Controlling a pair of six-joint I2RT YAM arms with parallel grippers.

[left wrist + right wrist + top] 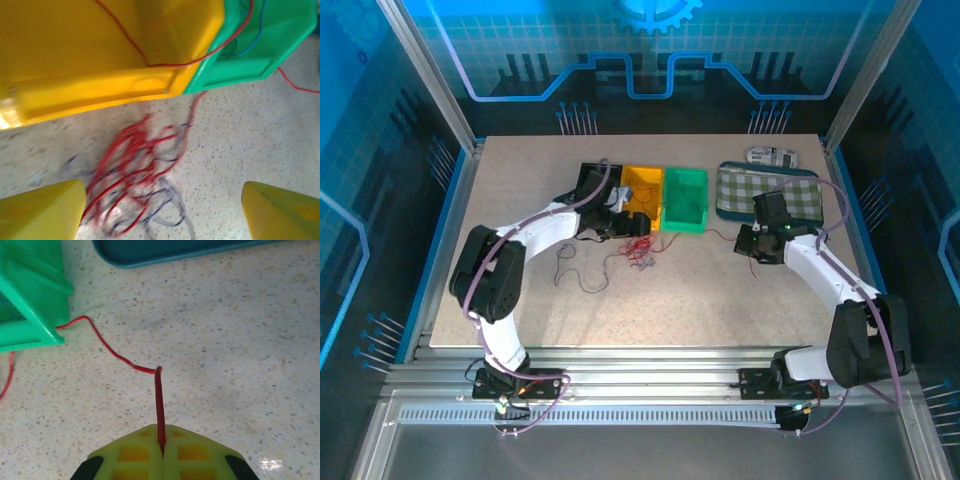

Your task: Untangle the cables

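The cables point(135, 165) lie in a tangled bunch of red and dark wires on the table, just in front of the yellow bin point(100, 50). My left gripper point(162, 215) hangs over them, open, with one yellow finger point(40, 210) at the bunch's left edge and nothing held. From above, the bunch point(642, 250) sits at the fingers of the left gripper point(625, 222). One red cable point(159, 400) runs from the green bin point(30, 295) across the table. My right gripper point(161, 450) is shut on its end. Another red wire point(200, 55) drapes over the bins' rims.
Loose dark wires point(582, 270) lie left of the bunch. The yellow bin point(642, 188) and green bin point(685, 198) stand side by side at the back. A teal tray with a checked cloth point(768, 190) lies behind the right gripper point(748, 245). A small patterned object point(770, 156) sits behind it.
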